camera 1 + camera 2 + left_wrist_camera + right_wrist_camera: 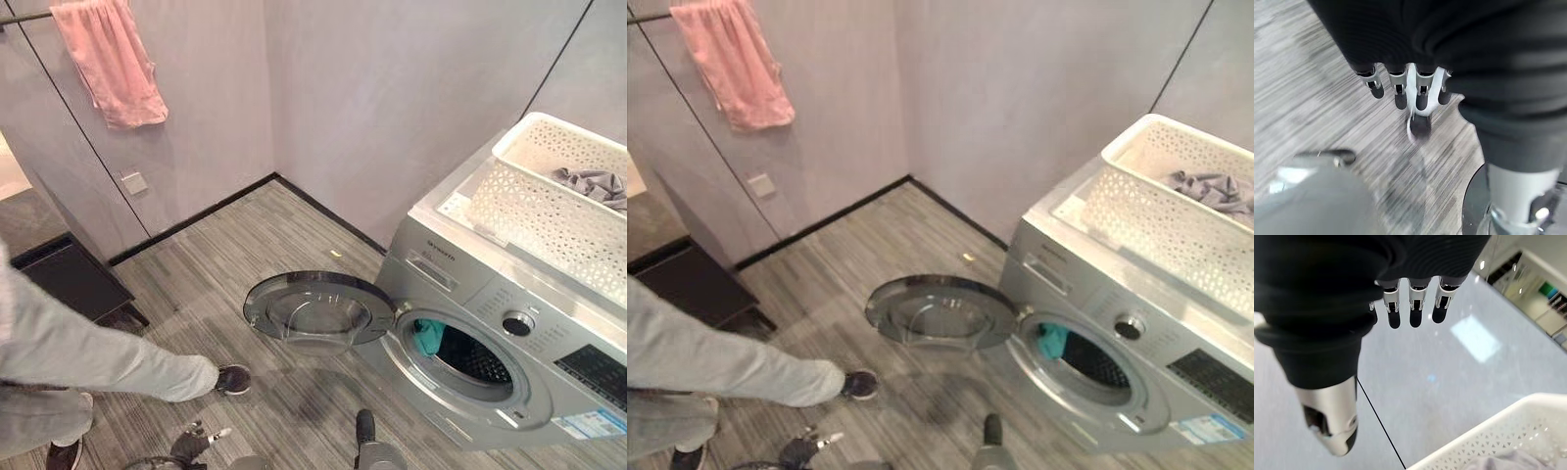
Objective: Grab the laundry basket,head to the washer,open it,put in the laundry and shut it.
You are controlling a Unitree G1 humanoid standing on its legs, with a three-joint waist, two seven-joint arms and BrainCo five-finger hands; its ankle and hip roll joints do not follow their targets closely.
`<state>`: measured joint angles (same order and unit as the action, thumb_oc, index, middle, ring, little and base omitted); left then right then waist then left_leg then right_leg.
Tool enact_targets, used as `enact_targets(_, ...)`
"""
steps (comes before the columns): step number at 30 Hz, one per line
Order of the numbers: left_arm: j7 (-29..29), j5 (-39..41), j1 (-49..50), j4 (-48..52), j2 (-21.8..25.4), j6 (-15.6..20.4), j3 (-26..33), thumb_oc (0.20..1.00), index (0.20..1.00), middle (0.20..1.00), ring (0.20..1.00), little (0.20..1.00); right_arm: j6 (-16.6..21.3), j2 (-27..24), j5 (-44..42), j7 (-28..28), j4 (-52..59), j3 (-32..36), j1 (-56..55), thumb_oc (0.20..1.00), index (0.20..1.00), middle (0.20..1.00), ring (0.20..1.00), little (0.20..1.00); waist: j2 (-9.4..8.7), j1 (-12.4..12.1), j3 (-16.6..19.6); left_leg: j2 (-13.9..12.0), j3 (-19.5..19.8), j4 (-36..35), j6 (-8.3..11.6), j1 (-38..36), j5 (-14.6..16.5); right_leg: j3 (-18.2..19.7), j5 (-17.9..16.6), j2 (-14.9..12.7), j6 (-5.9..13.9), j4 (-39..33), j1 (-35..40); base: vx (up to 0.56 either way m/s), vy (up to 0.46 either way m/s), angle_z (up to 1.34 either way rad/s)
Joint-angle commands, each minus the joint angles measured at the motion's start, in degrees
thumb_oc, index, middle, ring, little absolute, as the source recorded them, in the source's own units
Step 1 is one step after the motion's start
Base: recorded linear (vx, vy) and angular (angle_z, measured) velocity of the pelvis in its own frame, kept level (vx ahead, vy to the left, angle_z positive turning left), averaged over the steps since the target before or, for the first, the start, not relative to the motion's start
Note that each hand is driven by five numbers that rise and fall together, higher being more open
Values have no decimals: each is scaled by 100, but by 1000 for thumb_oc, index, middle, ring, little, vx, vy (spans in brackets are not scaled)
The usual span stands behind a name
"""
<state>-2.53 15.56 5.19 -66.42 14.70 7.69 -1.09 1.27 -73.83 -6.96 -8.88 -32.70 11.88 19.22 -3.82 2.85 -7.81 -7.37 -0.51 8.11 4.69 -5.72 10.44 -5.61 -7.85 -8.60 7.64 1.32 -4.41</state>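
Now: washer (509,333) door (318,311) open, white laundry basket (558,196) on top.
Left hand (1410,90) and right hand (1413,308) both relaxed, empty.

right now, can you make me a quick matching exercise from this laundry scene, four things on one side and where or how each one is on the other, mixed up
Things:
1. laundry basket
2. washer door
3. pink towel
4. teal garment

Places or states:
A. hanging on the wall
B. inside the drum
C. on top of the washer
D. swung wide open

Pairs: 1-C, 2-D, 3-A, 4-B
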Motion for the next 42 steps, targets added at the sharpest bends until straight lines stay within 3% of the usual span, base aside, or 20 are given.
enact_targets(1,87,424,196,305,539,232,204,1000,1000,1000,1000,1000,200,-280,60,59,77,-310,672,1000,1000,1000,1000,1000,-420,-225,315,-197,472,428,-98,-153,80,245,458,-195,210,124,-267,204,-322,-6)
enact_targets(3,42,570,223,515,566,227,159,1000,1000,1000,1000,1000,291,-394,-195,123,35,-651,986,1000,1000,1000,1000,1000,-494,-291,214,-392,560,1517,-114,434,-510,111,658,-5,-47,90,-25,123,-394,-39)
enact_targets(4,81,579,171,485,580,230,167,1000,1000,1000,1000,1000,299,-399,-211,188,-48,-861,1112,1000,1000,1000,1000,1000,-542,-299,205,-609,216,1403,-103,513,-734,-140,827,44,-141,15,196,140,-391,-38)
enact_targets(7,73,470,-39,518,604,210,55,1000,1000,1000,1000,1000,194,-655,-6,323,-52,-774,835,1000,1000,1000,1000,1000,-604,-215,172,-745,-553,476,-34,957,-785,-657,987,-108,-144,-92,399,16,-124,76)
enact_targets(8,73,470,-41,517,607,210,51,1000,1000,1000,1000,1000,194,-655,-6,323,-47,-752,812,1000,1000,1000,1000,1000,-605,-218,172,-745,-550,478,-34,959,-784,-660,987,-107,-145,-92,399,67,-86,158)
enact_targets(9,-6,426,19,599,656,219,-36,1000,1000,1000,1000,1000,132,-734,120,499,-238,-863,808,1000,1000,1000,1000,1000,-513,-142,232,-892,-918,53,21,770,-584,-729,1116,-34,-99,5,423,60,4,122)
enact_targets(10,-90,311,79,668,646,212,-303,1000,1000,1000,1000,1000,135,-805,85,683,-616,-1388,1352,1000,1000,1000,1000,1000,-476,-272,222,-736,-718,-5,27,814,-713,-732,1038,-39,-144,-20,404,60,5,71)
enact_targets(12,-114,265,69,628,645,215,-328,1000,1000,1000,1000,1000,118,-767,32,753,-933,-1907,1902,1000,1000,1000,1000,1000,-478,-241,247,-701,-644,9,67,857,-735,-793,1011,-69,-126,-67,440,20,24,7)
enact_targets(15,-218,176,98,609,685,169,-372,1000,1000,1000,1000,1000,-40,-695,177,1158,-1675,-3044,2851,1000,1000,1000,1000,1000,-519,-258,325,-652,-741,-205,79,752,-745,-815,878,-167,-44,-191,518,89,56,6)
enact_targets(18,-243,177,126,509,611,151,-324,1000,1000,1000,1000,1000,-154,-513,290,1403,-1938,-3511,3168,1000,1000,1000,1000,1000,-517,-279,370,-575,-808,-414,83,560,-727,-792,753,-231,30,-342,570,48,110,-4)
enact_targets(23,-393,21,335,308,606,118,-120,1000,1000,1000,1000,1000,-198,-633,820,2148,-1571,-3105,1731,1000,1000,1000,1000,1000,-633,-257,416,-352,-877,-696,-18,349,-623,-660,561,-392,192,-475,550,25,139,-18)
enact_targets(29,-374,186,339,403,635,130,0,1000,1000,1000,1000,1000,-230,-590,901,2307,-1644,-2850,1109,1000,1000,1000,1000,1000,-686,-296,360,-361,-832,-668,8,429,-628,-680,565,-381,193,-521,507,10,-13,-3)
enact_targets(37,-322,371,279,369,675,121,32,1000,1000,1000,1000,1000,-291,-532,797,2138,-2603,-2794,1351,1000,1000,1000,1000,1000,-642,-348,331,-498,-810,-735,128,486,-754,-687,622,-233,135,-632,445,28,-68,0)
enact_targets(42,-315,477,257,340,658,122,42,1000,1000,1000,1000,1000,-297,-518,697,2108,-3136,-3102,1854,1000,1000,1000,1000,1000,-618,-385,328,-642,-804,-678,225,534,-817,-709,725,-104,75,-632,420,31,-113,-1)
